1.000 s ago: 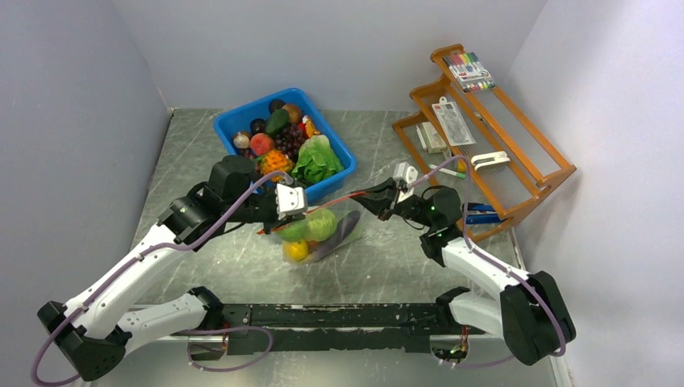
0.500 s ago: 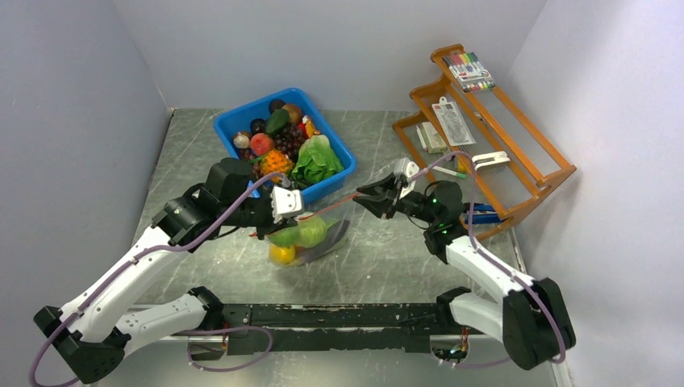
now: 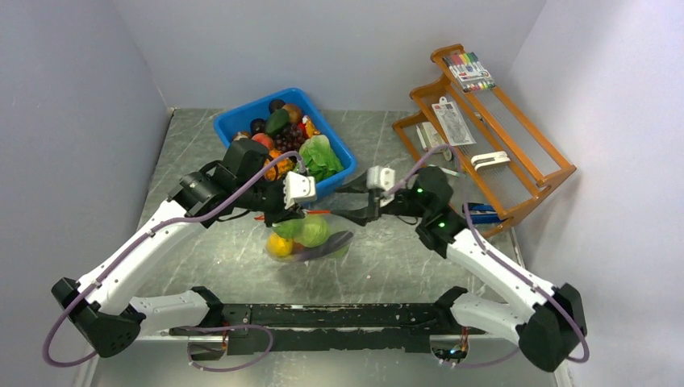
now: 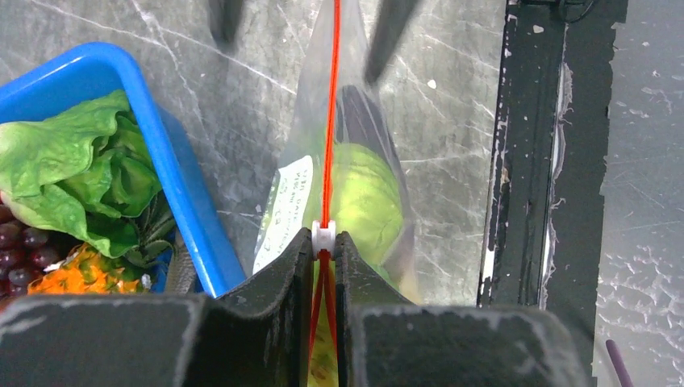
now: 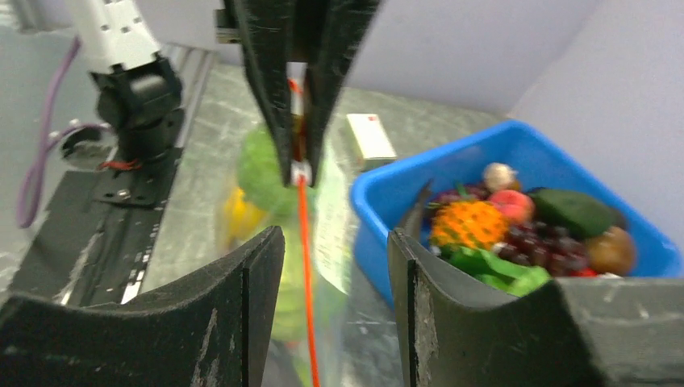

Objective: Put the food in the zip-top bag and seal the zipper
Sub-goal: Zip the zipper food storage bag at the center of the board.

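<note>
Centrally, the left gripper [image 4: 323, 243] is clamped on the zipper [image 4: 331, 113] at its white slider [image 4: 323, 235], jaws pressed together. The zip-top bag [image 4: 289, 197] hangs beneath this grip, over the table [image 3: 387, 258], just beside the blue bin [image 4: 173, 173] and between it and the black base rail [image 3: 339, 316]. Inside the bag: a green cabbage [image 4: 363, 197], a purple eggplant [image 4: 359, 113] and a yellow piece [image 3: 279, 245]. The right gripper [image 5: 335, 242] faces the left, its fingers [image 5: 242, 314] spread wide on either side of the red strip without touching it. Further food, including lettuce [image 4: 72, 173] and grapes [image 4: 20, 242], lies in the bin; whether the bag's base touches the table cannot be told
</note>
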You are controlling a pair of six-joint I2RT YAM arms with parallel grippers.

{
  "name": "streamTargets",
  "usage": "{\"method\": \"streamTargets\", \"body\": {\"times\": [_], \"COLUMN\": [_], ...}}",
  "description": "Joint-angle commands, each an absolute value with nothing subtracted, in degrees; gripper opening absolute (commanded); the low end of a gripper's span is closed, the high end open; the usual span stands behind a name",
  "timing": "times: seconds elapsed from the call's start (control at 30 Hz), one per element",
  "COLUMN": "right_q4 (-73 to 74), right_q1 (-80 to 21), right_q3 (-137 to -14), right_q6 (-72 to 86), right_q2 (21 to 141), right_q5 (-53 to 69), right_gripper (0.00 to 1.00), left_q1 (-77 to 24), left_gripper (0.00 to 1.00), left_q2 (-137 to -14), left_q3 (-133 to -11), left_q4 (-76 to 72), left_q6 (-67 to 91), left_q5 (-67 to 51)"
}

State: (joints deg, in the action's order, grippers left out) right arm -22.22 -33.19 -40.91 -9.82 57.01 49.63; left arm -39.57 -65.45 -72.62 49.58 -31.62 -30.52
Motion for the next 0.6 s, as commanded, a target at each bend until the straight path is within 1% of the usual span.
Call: {"method": "streamTargets", "body": {"times": [0.0,0.13,0.27,0.3,0.33,0.37,0.57], "right_q4": [-15.23,-18.98,-16.25,-16.16,-17.02,-18.6,-20.89], "right_q1": [-40.03,-42.23,-43.29,-43.4,-43.46,-43.42,-40.68], "right_q3": [-45.06,-44.53,-47.98,-48.03,-47.39,-46.47,-41.69], "right_q6": [-16.23,-16.61,-18.32,-18.47,-18.12,-17.28,-15.43], "right_q2": [62.39,67.41,73.46,73.74,73.62,73.05,69.7], "right_q5": [47.21,45.99,45.81,45.02,44.05,42.84,36.87], "right_gripper": [0.51,0.5,0.42,0.33,0.2,0.01,0.0], "left_q1": [-39.4,-39.4,-39.46,-39.46,-39.45,-39.46,-39.44], "left_gripper": [0.07,0.07,0.07,0.07,0.07,0.07,0.07], "left_q2": [-66.08,-65.7,-64.42,-64.23,-64.09,-63.99,-61.33], "left_q3": [-74.92,-74.19,-73.05,-73.08,-73.23,-73.39,-71.16], "left_q4": [48.57,47.44,45.98,46.1,46.35,46.83,48.01], "left_q6": [-32.65,-32.69,-31.93,-31.86,-31.74,-31.59,-28.34], "left_q5": [-34.09,-35.85,-35.84,-35.53,-35.21,-34.82,-29.65]}}
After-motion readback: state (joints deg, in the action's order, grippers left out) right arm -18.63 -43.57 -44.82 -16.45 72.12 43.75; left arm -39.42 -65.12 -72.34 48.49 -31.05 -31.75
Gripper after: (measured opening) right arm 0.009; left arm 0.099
